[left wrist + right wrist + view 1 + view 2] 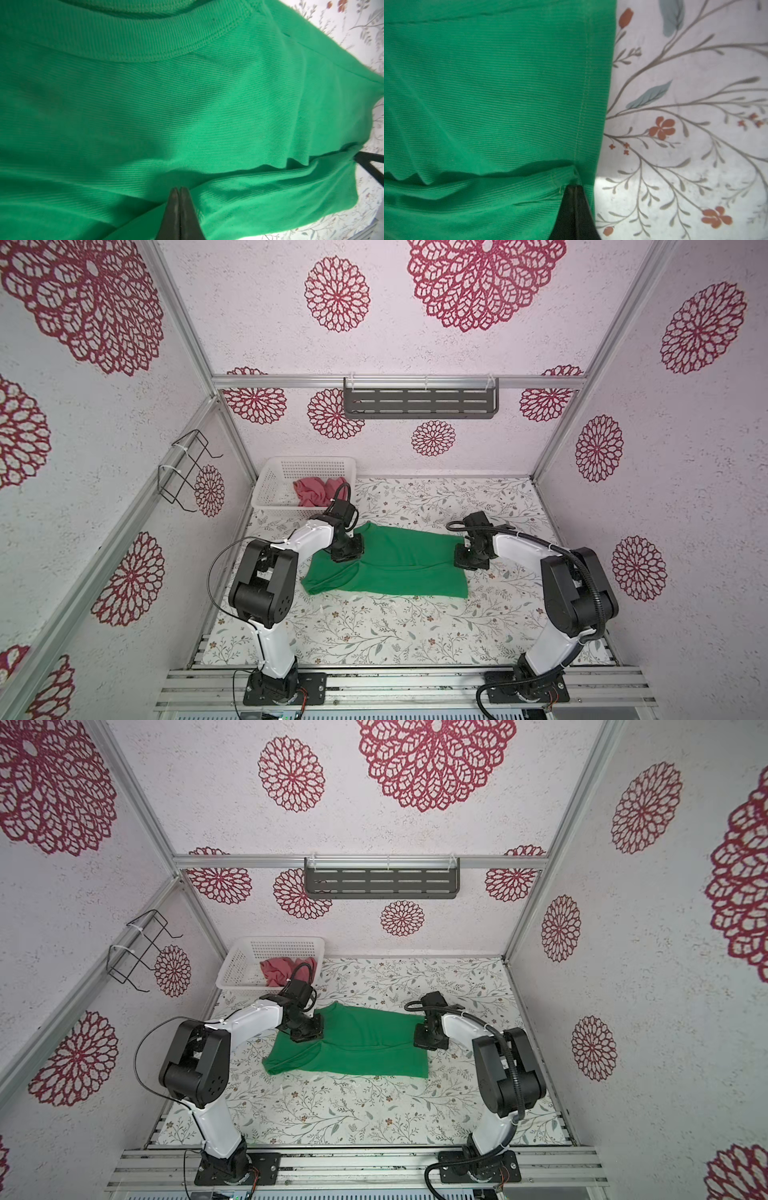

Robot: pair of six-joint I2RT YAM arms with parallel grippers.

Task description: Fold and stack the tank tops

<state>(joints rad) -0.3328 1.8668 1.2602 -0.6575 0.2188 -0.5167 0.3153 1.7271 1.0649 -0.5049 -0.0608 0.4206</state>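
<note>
The bright green tank top (395, 564) (357, 1044) lies spread across the middle of the floral table, its neckline end towards the left. My left gripper (347, 553) (307, 1033) sits over its left part. In the left wrist view, the left gripper (178, 188) is shut, with a fold of the green tank top (187, 108) pinched at its tips. My right gripper (469, 560) (430, 1040) is at the middle of the right edge. In the right wrist view, the right gripper (574, 186) is shut on the bunched hem of the green tank top (488, 93). The rose-red tank top (318, 489) (286, 967) lies crumpled in the white basket (270, 485) (237, 965).
The basket stands at the table's far left corner, just behind my left arm. A grey slotted shelf (419, 402) hangs on the back wall and a black wire rack (187, 468) on the left wall. Floral table surface (374, 635) extends in front of the green top.
</note>
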